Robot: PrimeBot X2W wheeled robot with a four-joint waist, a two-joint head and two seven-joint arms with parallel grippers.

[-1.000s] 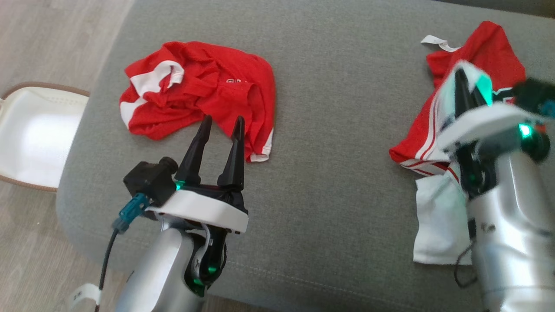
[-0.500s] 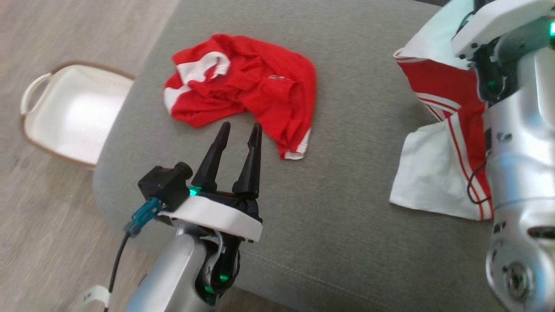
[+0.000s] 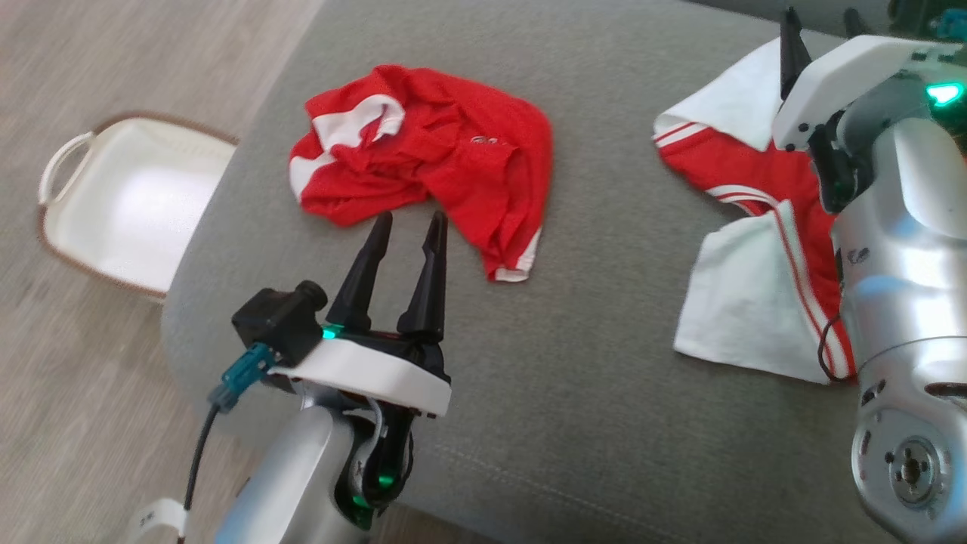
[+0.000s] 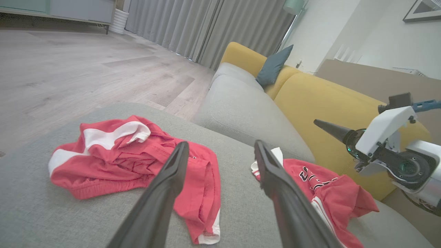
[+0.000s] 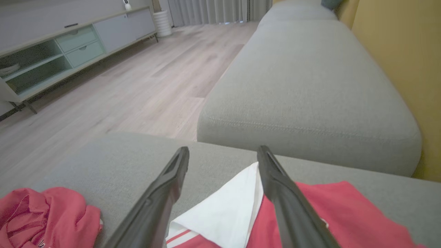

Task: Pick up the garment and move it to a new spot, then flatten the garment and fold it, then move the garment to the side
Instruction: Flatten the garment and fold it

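At upper right of head view, right gripper (image 3: 820, 30) was seen spread, empty, over garment (image 3: 748, 170); left gripper (image 3: 410, 221) likewise. Doubled layers risked being pinched together.

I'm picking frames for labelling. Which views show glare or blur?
Head view: glare whitens the inside of the basket; the red-and-white garment looks slightly smeared. Left wrist view: fairly crisp. Right wrist view: that garment is soft near the bottom edge.

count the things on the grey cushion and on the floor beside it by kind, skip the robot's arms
red and white fabric garments: 2, the crumpled garment on the left and the spread-out garment on the right
white basket with a brown rim, on the floor: 1
total: 3
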